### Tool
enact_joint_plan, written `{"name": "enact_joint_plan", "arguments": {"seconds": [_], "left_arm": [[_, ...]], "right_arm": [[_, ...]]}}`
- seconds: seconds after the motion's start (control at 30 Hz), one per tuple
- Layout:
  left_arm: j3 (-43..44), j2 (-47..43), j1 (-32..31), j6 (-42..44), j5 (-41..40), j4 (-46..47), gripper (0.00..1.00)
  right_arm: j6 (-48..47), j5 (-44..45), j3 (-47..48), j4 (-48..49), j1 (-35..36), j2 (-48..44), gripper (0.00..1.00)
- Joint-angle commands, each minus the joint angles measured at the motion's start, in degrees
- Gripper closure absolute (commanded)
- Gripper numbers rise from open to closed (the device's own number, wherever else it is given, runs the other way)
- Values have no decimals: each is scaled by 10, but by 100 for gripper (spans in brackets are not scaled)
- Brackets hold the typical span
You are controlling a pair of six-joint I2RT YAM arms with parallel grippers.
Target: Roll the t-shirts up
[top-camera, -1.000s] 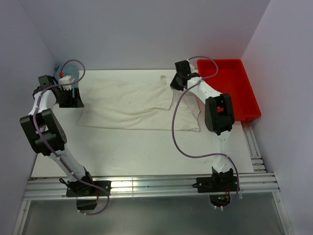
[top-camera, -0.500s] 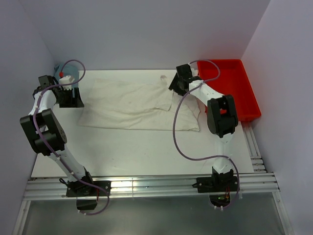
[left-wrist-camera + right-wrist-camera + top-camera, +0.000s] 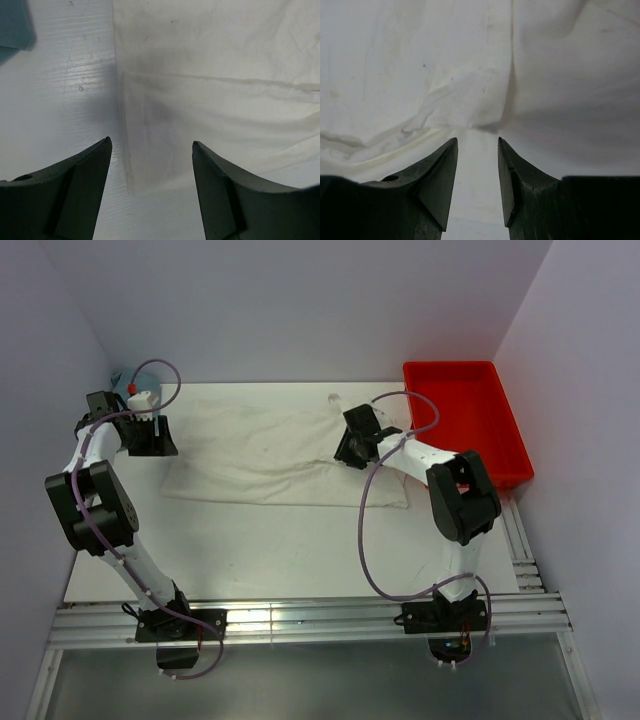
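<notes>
Markings entry: none legible. Plain cream-white cotton t-shirt [image 3: 260, 452], red rectangular plastic tray [image 3: 470, 425], white table top [image 3: 250, 545]: no readable text, label, brand, number or sign.

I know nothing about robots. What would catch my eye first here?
The bright red bin at the far right of the table stands out against the white. A cream t-shirt lies spread across the middle, with the left gripper at its left end and the right gripper over its right part, both open.
</notes>
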Motion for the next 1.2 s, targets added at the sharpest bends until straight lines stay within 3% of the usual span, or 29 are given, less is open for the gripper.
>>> {"name": "enact_joint_plan", "arguments": {"seconds": [0.0, 1.17], "left_arm": [[16, -1, -3, -7, 15, 14, 29], [12, 11, -3, -3, 10, 15, 30]], "right_arm": [[17, 1, 3, 34, 14, 14, 55], [18, 35, -3, 21, 10, 23, 54]]}}
